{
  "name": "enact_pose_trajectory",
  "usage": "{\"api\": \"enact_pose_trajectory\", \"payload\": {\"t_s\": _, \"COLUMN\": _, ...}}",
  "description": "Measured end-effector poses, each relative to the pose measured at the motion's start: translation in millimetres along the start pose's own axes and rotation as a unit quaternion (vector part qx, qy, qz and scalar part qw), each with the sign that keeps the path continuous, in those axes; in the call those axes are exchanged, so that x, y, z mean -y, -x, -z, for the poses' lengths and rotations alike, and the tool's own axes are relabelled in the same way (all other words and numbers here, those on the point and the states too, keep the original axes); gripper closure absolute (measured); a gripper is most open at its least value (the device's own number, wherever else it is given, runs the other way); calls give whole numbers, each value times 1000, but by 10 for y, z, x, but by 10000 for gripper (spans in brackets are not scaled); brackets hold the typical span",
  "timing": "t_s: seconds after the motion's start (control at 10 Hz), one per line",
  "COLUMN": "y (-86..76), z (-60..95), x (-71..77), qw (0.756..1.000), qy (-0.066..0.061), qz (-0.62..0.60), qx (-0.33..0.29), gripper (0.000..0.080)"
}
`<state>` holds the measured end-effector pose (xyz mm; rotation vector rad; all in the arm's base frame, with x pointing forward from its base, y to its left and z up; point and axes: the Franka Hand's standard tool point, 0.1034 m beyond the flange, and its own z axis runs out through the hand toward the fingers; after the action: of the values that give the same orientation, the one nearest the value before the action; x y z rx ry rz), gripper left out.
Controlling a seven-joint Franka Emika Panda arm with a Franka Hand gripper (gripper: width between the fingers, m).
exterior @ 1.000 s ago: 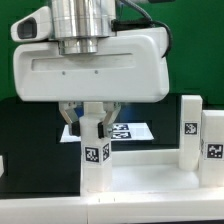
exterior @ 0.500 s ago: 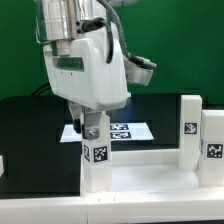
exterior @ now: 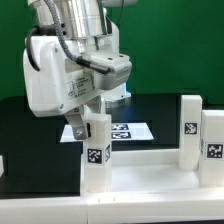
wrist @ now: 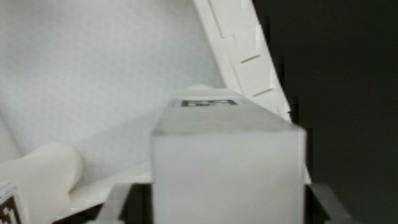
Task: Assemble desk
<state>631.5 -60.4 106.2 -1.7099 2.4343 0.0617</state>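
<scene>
On the black worktop (exterior: pixel 30 120) | pincer (exterior: pixel 92 124) grasping chunky square white plastic leg (exterior: pixel 95 150) | leg upright on flat white tabletop panel (exterior: pixel 150 170)

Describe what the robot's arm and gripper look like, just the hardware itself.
The arm is glossy white with rounded, bulky housings and a ribbed silver metal cylinder near the wrist. A grey cable loops beside it. The gripper has a white body with darker grey fingers. Printed markings can be made out.

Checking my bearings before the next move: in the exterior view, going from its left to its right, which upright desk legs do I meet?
Leg under the gripper → tagged leg → leg at the frame edge.
</scene>
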Motion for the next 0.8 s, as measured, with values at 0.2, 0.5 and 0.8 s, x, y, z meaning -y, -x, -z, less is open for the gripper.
{"api": "enact_pose_trajectory", "payload": {"t_s": 0.2, "y": 7, "z": -9, "x": -4, "qw": 1000, "qy": 1, "qz": 23, "qx": 0, "gripper": 408}}
{"api": "enact_pose_trajectory", "payload": {"t_s": 0.5, "y": 165, "z": -47, "x": -75, "qw": 945, "qy": 26, "qz": 325, "qx": -2, "gripper": 174}}
{"api": "enact_pose_trajectory", "payload": {"t_s": 0.8, "y": 145, "z": -49, "x": -72, "qw": 914, "qy": 26, "qz": 404, "qx": -2, "gripper": 151}}
